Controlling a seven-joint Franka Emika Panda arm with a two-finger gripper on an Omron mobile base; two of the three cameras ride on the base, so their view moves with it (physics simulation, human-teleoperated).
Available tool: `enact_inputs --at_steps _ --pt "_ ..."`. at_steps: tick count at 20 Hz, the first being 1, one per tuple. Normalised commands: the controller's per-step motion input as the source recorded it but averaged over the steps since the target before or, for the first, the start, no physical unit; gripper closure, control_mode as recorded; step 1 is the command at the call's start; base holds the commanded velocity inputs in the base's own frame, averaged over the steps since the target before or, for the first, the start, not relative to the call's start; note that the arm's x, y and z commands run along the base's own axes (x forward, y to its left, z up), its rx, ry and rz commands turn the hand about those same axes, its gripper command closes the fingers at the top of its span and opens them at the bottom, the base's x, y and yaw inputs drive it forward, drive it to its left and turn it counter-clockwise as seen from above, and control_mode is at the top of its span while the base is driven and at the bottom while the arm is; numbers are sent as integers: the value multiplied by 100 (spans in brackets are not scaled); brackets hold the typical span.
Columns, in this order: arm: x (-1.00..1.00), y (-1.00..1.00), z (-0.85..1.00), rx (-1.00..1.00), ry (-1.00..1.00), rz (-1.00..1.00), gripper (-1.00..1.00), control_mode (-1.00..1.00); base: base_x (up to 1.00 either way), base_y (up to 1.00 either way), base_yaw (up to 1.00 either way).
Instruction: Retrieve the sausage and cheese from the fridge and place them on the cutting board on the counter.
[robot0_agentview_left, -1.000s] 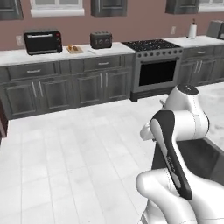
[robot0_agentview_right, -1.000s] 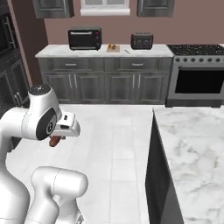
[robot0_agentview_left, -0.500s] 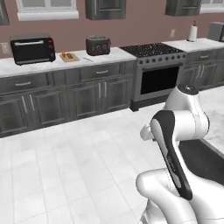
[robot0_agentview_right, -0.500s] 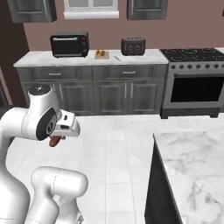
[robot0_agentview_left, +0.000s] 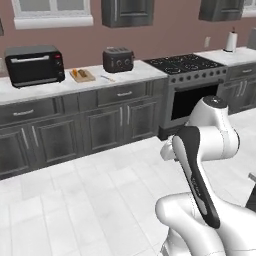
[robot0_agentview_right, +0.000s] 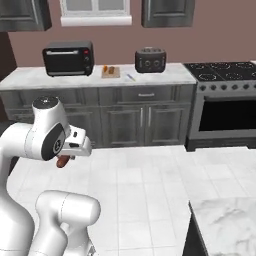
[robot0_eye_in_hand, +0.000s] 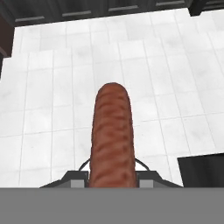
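Sausage in the gripper, carried above the kitchen floor toward the counter.

The gripper (robot0_eye_in_hand: 111, 177) has its jaws drawn in close around the lower end of the sausage (robot0_eye_in_hand: 111, 135), which stands out ahead of them over the white floor tiles; from the right base view it shows as a reddish stub (robot0_agentview_right: 63, 161) under the hand. It looks light, smooth and firm, so it may slip or pivot; a hold nearer its middle would likely be steadier. The cutting board (robot0_agentview_left: 82, 75) lies on the counter (robot0_agentview_left: 125, 77) between the toaster oven (robot0_agentview_left: 34, 64) and the toaster (robot0_agentview_left: 118, 59), well away from the sausage. Something orange and brownish lies on the board, too small to name. The fingertips are mostly hidden behind the sausage.
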Motion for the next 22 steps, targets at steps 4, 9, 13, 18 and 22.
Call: enact_inputs --at_steps 4,9,13,18,22 --pt "0 0 0 0 0 0 100 100 100 43 -3" --pt "0 0 0 0 0 0 100 100 100 40 -2" --pt "0 0 0 0 0 0 100 100 100 26 0" --pt "0 0 0 0 0 0 100 100 100 -1 6" --pt "0 0 0 0 0 0 100 100 100 -4 9"
